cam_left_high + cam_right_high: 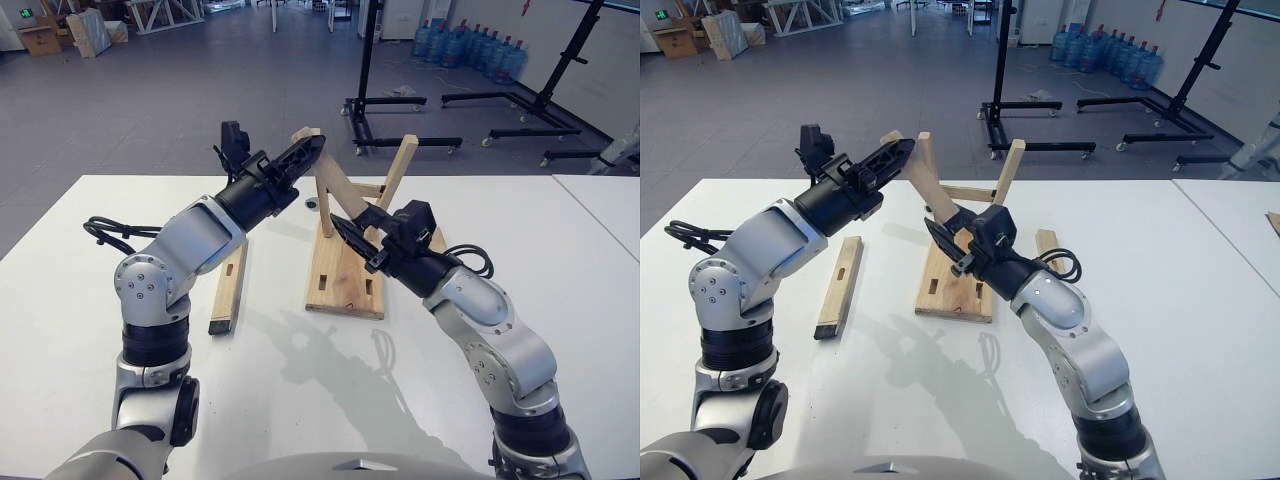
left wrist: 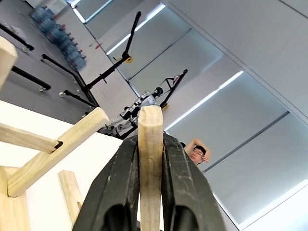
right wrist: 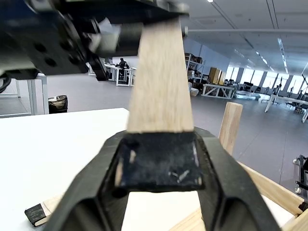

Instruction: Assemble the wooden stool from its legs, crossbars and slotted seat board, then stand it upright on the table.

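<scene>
I count one seat board [image 1: 345, 285], two legs raised off it, the left leg [image 1: 335, 190] and the right leg [image 1: 400, 165], and one crossbar [image 1: 368, 189] between them. Two loose wooden pieces lie flat on the one table [image 1: 560, 250]: a slotted piece [image 1: 230, 290] and a half-hidden piece [image 1: 1045, 241].

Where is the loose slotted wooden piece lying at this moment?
In the left eye view the loose slotted piece lies flat on the table, on the robot's left, apart from the seat board to its right.
</scene>
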